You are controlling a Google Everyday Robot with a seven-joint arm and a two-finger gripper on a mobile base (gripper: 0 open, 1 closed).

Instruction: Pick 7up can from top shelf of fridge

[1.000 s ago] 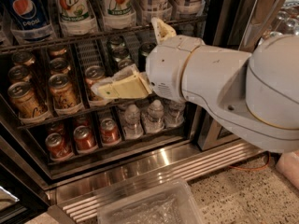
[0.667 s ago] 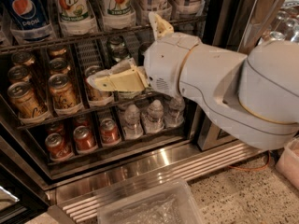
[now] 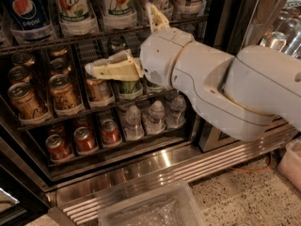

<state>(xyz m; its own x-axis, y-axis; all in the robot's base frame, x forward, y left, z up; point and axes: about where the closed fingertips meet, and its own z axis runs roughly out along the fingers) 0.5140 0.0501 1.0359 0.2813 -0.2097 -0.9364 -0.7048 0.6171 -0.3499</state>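
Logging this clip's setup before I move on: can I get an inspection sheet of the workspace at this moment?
Surface: top shelf, a wire rack lined with upright cans.
Job's things: 7up can upright on the top shelf, second 7up can to its left; fridge partly stocked.
Clutter: Pepsi can at the shelf's left end; gold cans, red cans and water bottles on the lower racks; clear bin on the floor.
Grippers: claw below the top shelf, at the middle rack, pointing left, clear of the 7up can.
Cables: thin orange line on the floor, perhaps a cable.
Surroundings: speckled floor.
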